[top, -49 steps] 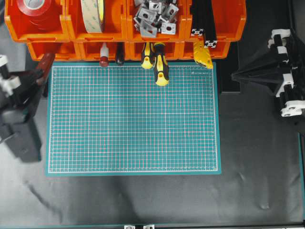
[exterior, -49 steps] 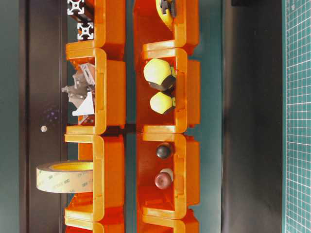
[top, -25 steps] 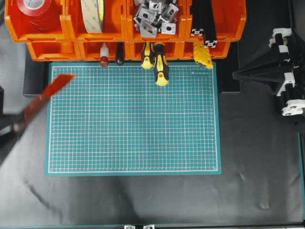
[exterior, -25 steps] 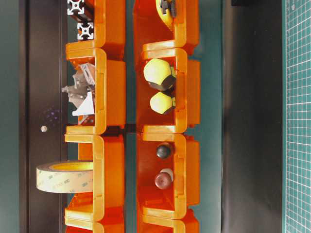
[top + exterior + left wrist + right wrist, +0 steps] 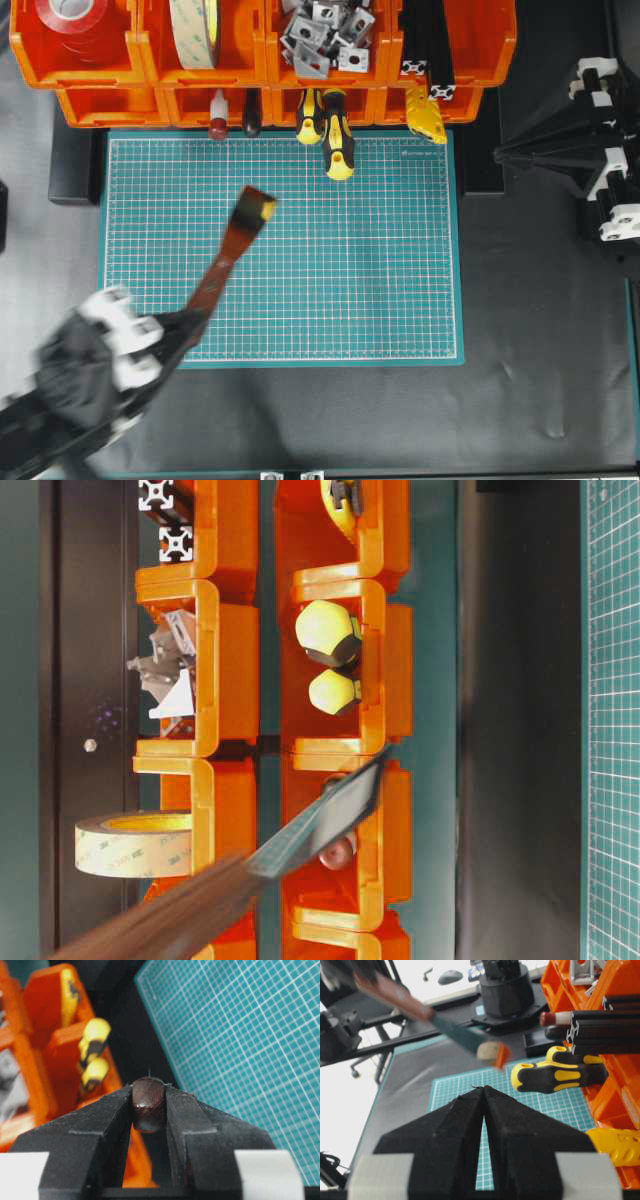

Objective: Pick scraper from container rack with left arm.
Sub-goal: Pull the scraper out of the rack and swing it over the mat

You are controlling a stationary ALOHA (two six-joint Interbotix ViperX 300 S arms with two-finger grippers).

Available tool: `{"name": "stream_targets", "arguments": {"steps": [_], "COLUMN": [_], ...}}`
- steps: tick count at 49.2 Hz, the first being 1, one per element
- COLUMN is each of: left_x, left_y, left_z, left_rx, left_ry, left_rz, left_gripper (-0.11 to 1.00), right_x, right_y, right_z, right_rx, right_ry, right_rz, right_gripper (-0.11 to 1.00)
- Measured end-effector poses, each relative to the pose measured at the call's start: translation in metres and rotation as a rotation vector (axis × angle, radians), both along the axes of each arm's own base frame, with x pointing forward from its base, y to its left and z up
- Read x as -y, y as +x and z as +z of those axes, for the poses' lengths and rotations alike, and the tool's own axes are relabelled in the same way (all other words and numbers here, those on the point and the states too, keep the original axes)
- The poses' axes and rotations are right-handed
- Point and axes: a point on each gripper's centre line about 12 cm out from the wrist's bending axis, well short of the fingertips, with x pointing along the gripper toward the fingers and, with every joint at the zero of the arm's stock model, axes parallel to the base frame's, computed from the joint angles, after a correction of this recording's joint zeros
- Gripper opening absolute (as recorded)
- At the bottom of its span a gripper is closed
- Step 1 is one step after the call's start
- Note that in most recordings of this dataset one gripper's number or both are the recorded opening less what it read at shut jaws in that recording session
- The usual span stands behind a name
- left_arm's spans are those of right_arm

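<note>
My left gripper (image 5: 185, 325) is at the front left of the overhead view, shut on the scraper (image 5: 222, 265). The reddish-brown handle end sits clamped between the jaws in the left wrist view (image 5: 148, 1105). The dark flared blade (image 5: 252, 210) points up and right over the green mat, clear of the orange container rack (image 5: 110, 105). The scraper also crosses the table-level view (image 5: 320, 820) and the right wrist view (image 5: 445, 1027), blurred. My right gripper (image 5: 500, 153) is shut and empty at the right, beside the mat.
The green cutting mat (image 5: 330, 260) lies below the rack. Two yellow-and-black screwdrivers (image 5: 338, 140), a red-knobbed tool (image 5: 218, 128) and a yellow tool (image 5: 425, 115) stick out of the lower bins. The upper bins hold tape rolls (image 5: 195, 30), metal brackets (image 5: 325, 35) and black extrusions (image 5: 425, 40).
My left arm has swung from beside the rack's left end down to the front left. The scraper came along with it and now hangs over the mat. The right arm is still.
</note>
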Motion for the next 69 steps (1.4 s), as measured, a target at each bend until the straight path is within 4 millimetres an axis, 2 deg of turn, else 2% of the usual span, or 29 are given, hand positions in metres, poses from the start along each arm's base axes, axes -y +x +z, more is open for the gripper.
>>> {"name": "stream_targets", "arguments": {"steps": [11, 24, 36, 64, 66, 69], "left_x": [-0.025, -0.06, -0.065, -0.07, -0.07, -0.071], "left_y": [0.035, 0.067, 0.079, 0.081, 0.081, 0.08], "left_z": [-0.04, -0.074, -0.101, -0.107, -0.109, -0.11], "left_rx": [0.026, -0.022, -0.091, -0.071, -0.068, -0.06], "left_ry": [-0.089, -0.058, 0.001, -0.072, -0.087, -0.109], "left_rz": [-0.155, -0.182, -0.223, -0.149, -0.136, -0.117], "left_gripper": [0.2, 0.2, 0.2, 0.2, 0.24, 0.42], "right_x": [0.0, 0.0, 0.0, 0.0, 0.0, -0.001], "right_y": [-0.001, -0.002, -0.003, -0.004, -0.004, -0.004], "right_z": [0.001, -0.001, -0.001, -0.001, 0.0, -0.001], "right_rx": [0.005, -0.013, -0.022, -0.019, -0.018, -0.021], "right_ry": [0.002, 0.02, 0.029, 0.031, 0.032, 0.032], "right_rz": [0.0, 0.0, 0.001, 0.001, 0.001, 0.002], "right_gripper": [0.01, 0.01, 0.01, 0.01, 0.01, 0.01]}}
